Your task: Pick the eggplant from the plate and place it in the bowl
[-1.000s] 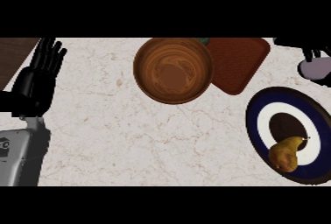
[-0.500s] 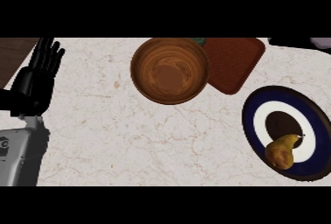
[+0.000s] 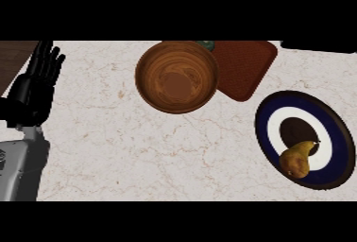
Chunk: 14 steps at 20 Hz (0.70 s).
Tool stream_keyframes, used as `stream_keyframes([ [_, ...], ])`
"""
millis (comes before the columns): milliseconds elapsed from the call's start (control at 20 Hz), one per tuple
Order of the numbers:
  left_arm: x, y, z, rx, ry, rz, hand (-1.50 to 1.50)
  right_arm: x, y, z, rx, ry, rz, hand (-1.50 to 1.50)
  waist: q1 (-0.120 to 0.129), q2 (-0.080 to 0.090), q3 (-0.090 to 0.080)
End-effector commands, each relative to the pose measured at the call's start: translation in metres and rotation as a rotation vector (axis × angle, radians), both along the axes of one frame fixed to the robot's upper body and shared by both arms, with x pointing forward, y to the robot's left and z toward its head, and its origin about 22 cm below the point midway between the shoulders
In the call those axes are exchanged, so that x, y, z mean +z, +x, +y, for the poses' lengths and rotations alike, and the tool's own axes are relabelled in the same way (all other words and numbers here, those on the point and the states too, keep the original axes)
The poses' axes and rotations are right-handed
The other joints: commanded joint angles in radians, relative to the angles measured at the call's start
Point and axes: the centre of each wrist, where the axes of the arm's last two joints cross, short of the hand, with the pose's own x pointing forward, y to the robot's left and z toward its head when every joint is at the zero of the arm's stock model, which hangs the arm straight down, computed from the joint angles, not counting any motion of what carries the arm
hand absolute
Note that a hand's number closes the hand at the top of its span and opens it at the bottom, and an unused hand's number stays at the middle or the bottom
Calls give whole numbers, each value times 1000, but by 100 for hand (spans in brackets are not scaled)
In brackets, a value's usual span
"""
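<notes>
Head view, looking steeply down, puts my left hand (image 3: 36,78) at the far left edge of the counter (image 3: 125,151), well apart from the wooden bowl (image 3: 177,76). Its fingers are straight and together, pointing up, holding nothing; it is simply resting there. My right hand barely shows, at the top right edge.

What sits on the plate (image 3: 268,134), to the right of the bowl and lower in the picture, is a yellow-brown, pear-shaped fruit (image 3: 298,158) with a narrow neck and a fat base. It does not look like an eggplant to me, yet it is the only thing on that plate, lying toward the plate's lower edge, partly on the white ring and partly on the dark blue band.

My worry is the shape: rounded and smooth-looking, tapered at one end, it could roll or slide on the glossy plate if my fingers meet it off-centre, and it lies close to the plate's rim at the lower left. A second risk is picking the wrong target, since nothing purple shows.

The bowl is round, with ringed wood grain and a deep brown hollow. Just beside it, touching its right edge, lies a reddish-brown mat (image 3: 244,66) with rounded corners and a fine weave; something green (image 3: 206,45) peeks out between them. The counter is pale marble with thin rusty veins.
</notes>
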Motion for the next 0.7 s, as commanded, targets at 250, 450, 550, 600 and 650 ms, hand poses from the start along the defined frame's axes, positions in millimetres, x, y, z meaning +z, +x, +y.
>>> stream_keyframes([
  [250, -3, -3, 9, 45, -1, 5, 0, 36, 19, 98, 248, -3, 182, 150, -29, -9, -3],
  [450, -15, -16, 8, 36, -8, 20, 0, 4, 25, 141, 303, -45, 211, 150, -42, -17, -2],
  [550, -15, -19, 10, 52, -1, 22, 0, -10, 26, 151, 316, -93, 250, 150, -43, -17, -1],
  [600, -12, -11, 17, 39, -20, 25, 0, 11, 24, 172, 327, -104, 229, 150, -52, -15, -2],
  [650, -15, -15, 12, 56, -8, 34, 0, 2, 25, 180, 338, -99, 257, 150, -49, -16, -2],
])
